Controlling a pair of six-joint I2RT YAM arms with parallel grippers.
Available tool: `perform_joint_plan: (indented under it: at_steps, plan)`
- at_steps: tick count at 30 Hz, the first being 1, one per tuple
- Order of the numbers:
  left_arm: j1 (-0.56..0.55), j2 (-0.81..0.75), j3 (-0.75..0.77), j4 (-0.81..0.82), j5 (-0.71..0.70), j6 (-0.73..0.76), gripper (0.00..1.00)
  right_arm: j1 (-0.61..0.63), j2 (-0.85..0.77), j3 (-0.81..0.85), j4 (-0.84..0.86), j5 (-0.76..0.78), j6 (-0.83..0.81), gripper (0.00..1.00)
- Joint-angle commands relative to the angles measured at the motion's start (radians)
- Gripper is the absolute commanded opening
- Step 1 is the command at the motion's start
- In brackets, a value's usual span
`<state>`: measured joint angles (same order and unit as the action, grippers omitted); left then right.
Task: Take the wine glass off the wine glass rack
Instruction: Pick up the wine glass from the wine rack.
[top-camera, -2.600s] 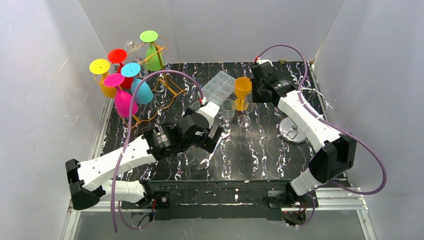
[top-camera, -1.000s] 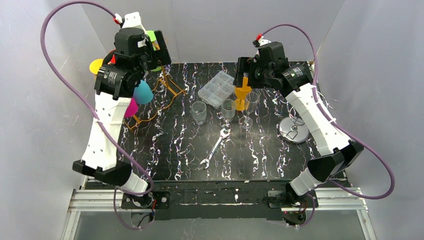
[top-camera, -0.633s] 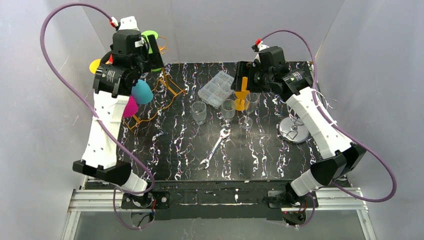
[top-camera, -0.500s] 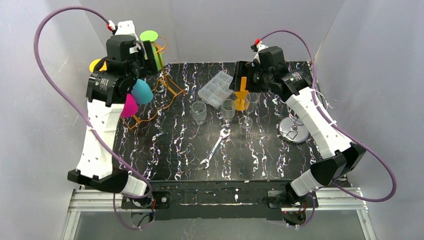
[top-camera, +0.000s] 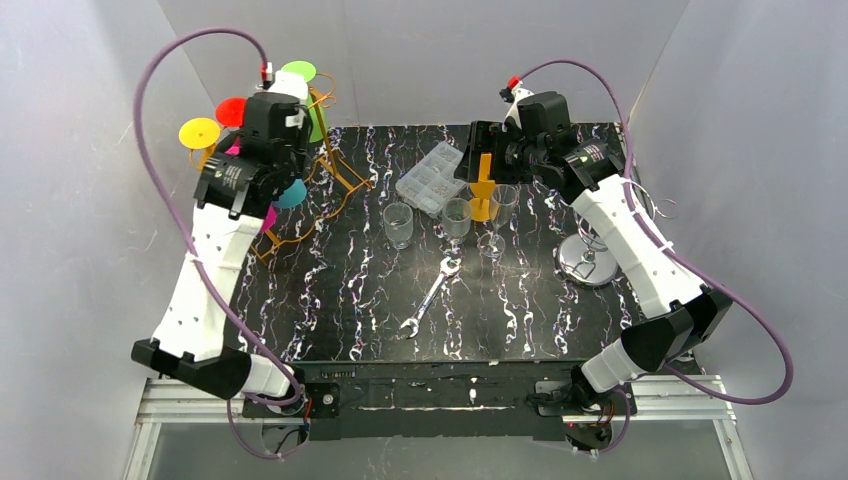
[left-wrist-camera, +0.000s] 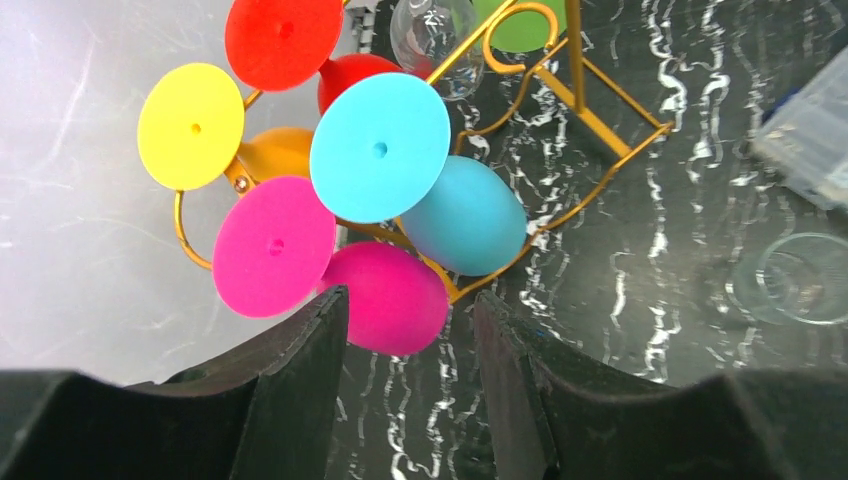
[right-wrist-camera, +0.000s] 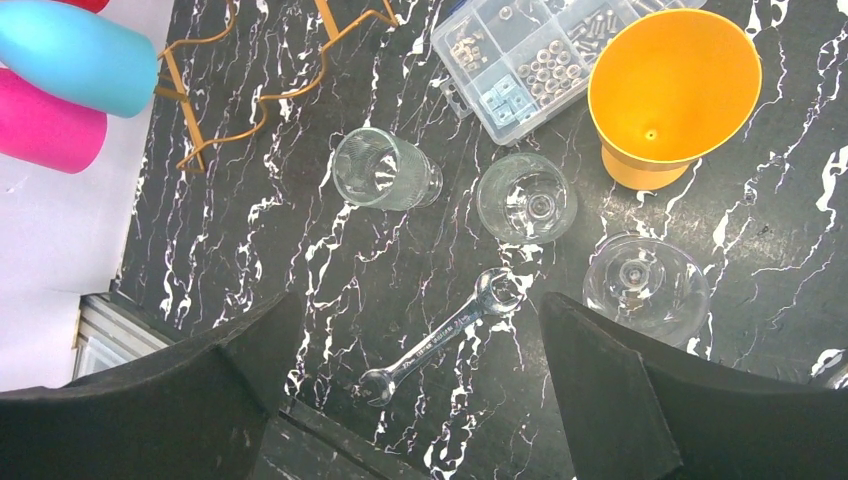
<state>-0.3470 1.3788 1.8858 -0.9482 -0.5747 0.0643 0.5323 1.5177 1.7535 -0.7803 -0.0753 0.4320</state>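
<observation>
Since the view a second ago, the left arm (top-camera: 215, 260) has come down from above the rack (left-wrist-camera: 588, 105), and its wrist now sits lower over the hanging glasses. The red glass (left-wrist-camera: 283, 38), largely covered before, now shows most of its foot. The right arm (top-camera: 625, 235) has barely shifted.

Materials: the rack is thin gold-coloured wire bent into loops on a rectangular foot. It stands on a black surface (top-camera: 520, 300) with white marble veining. Hanging from it foot-up and tilted are the red glass, a yellow glass (left-wrist-camera: 190, 125), a cyan glass (left-wrist-camera: 380, 148), a pink glass (left-wrist-camera: 273, 245) and a green glass (left-wrist-camera: 520, 25). All are opaque and matt, with flat round feet and rounded bowls. One clear glass (left-wrist-camera: 435, 30) hangs among them. None is off the rack.

Right of the rack lie a clear compartment box (right-wrist-camera: 520, 60) of small metal parts, a ribbed tumbler (right-wrist-camera: 385, 170), an orange cup (right-wrist-camera: 670, 90) and a steel wrench (right-wrist-camera: 440, 335).

Pose: the left arm rises steeply, with its wrist bent down over the rack. The left claw (left-wrist-camera: 410, 305) points at the pink glass with its black fingers (left-wrist-camera: 300, 390) partly apart. The pink bowl shows in the gap between them. Contact cannot be told, and nothing is gripped. The right arm reaches to the far side, well right of the rack. The right claw (right-wrist-camera: 420, 300) faces down, spread wide and holding nothing.
</observation>
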Motion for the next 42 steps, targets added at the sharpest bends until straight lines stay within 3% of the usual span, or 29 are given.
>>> perform_joint_plan:
  at_steps: [1, 12, 26, 42]
  plan:
    - [-0.048, 0.041, -0.025, 0.077, -0.193, 0.126, 0.48, 0.005, -0.017, 0.021, 0.039, -0.012, -0.004, 0.98]
    - [-0.06, 0.159, -0.028, 0.185, -0.365, 0.248, 0.46, 0.008, -0.02, 0.017, 0.036, -0.001, -0.002, 0.98]
    - [-0.055, 0.199, -0.086, 0.247, -0.43, 0.3, 0.41, 0.008, -0.033, -0.008, 0.044, 0.0, -0.001, 0.98]
    - [-0.03, 0.205, -0.133, 0.275, -0.446, 0.307, 0.26, 0.008, -0.049, -0.026, 0.049, 0.006, 0.001, 0.98]
